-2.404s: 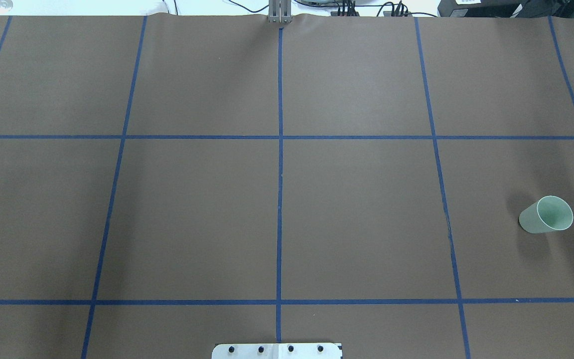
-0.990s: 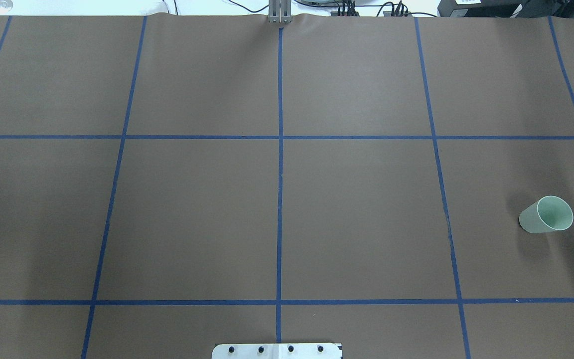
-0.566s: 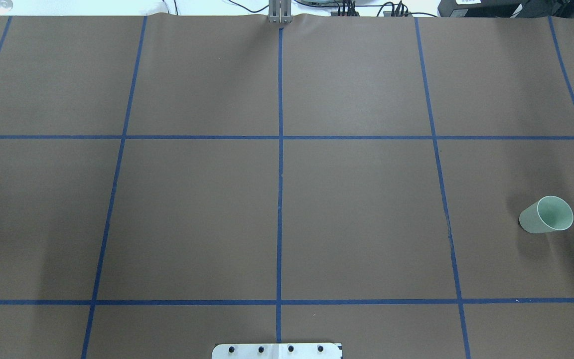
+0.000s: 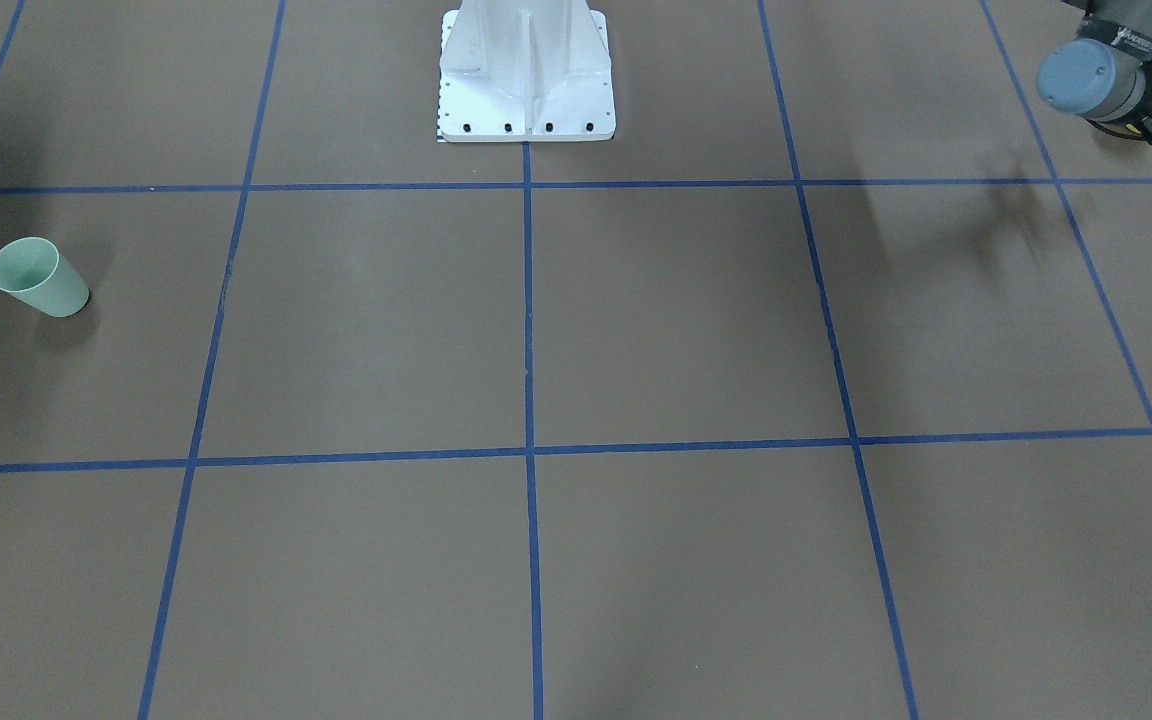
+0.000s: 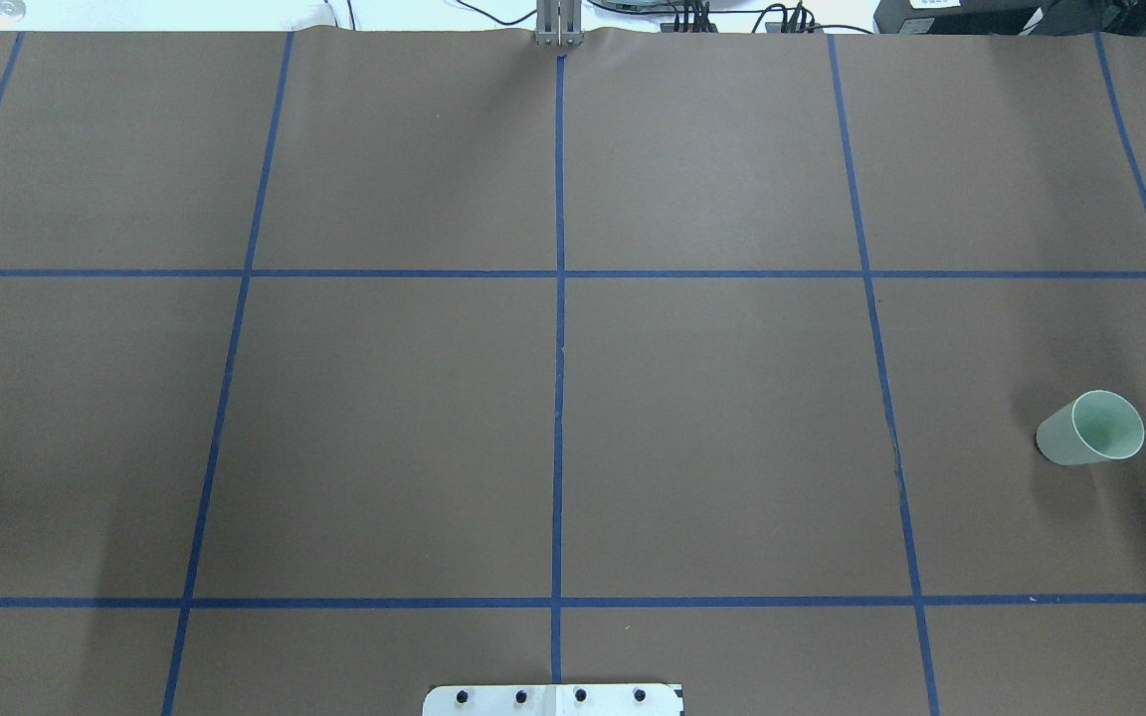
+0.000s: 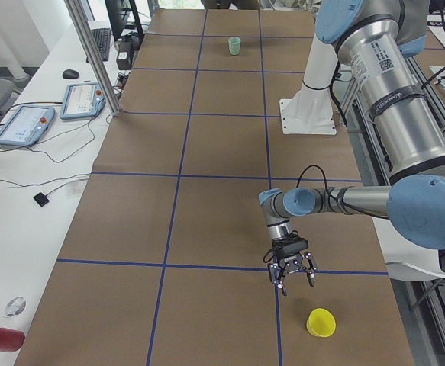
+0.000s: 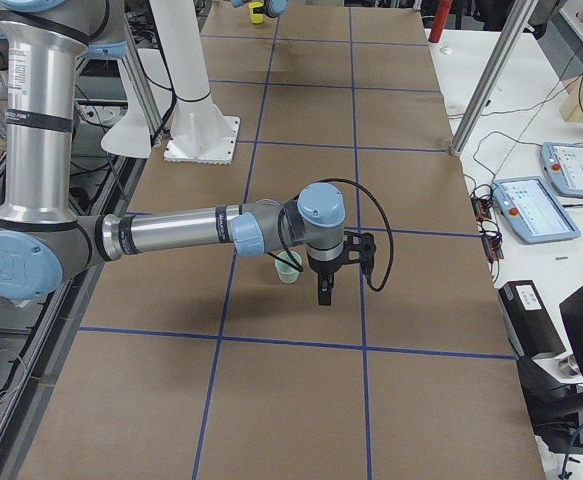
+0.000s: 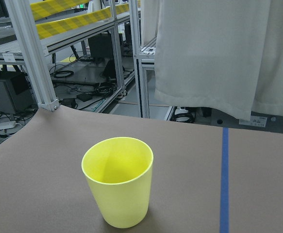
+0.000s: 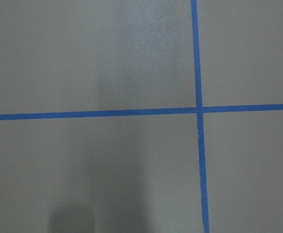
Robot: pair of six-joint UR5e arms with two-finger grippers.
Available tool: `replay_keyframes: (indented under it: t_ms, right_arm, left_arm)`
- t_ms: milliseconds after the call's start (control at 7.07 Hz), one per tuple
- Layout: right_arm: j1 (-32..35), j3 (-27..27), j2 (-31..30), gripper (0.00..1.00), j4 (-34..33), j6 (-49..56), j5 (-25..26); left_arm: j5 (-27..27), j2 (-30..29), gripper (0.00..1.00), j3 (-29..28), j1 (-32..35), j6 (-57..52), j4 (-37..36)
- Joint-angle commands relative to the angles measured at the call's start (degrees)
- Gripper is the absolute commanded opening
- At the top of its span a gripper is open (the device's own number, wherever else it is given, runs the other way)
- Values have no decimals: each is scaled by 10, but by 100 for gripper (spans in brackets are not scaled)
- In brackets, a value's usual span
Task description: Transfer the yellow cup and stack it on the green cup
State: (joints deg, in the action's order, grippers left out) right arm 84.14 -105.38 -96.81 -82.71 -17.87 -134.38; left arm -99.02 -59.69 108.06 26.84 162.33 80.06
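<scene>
The yellow cup (image 8: 118,182) stands near the table's (image 5: 384,428) left edge, left gripper (image 6: 297,284) nearby. The green cup (image 5: 1090,430) stands near the right edge, beside the right gripper (image 7: 323,296). Both grippers are open.

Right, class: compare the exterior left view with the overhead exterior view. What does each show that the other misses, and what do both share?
Only the exterior left view shows the yellow cup, upright on the table. It also shows the left gripper hanging near the cup without touching it, and the operators' tablets.

Only the overhead exterior view: nothing of the task's own. It just shows the green cup large enough to see its open mouth.

Both show the green cup standing alone, the blue tape grid and the white base plate.
</scene>
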Motion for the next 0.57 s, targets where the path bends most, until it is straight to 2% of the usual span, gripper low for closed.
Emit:
replay_keyframes:
  t_ms: [0,424]
  right_arm:
    - [-5,-4,0,100,0,-1,0]
    - [-5,-11,0,100,1,0,7]
  left_arm:
    - [0,-3,97,-49,-37,58,18]
    - [-4,-31,97,-112,-68,92,53]
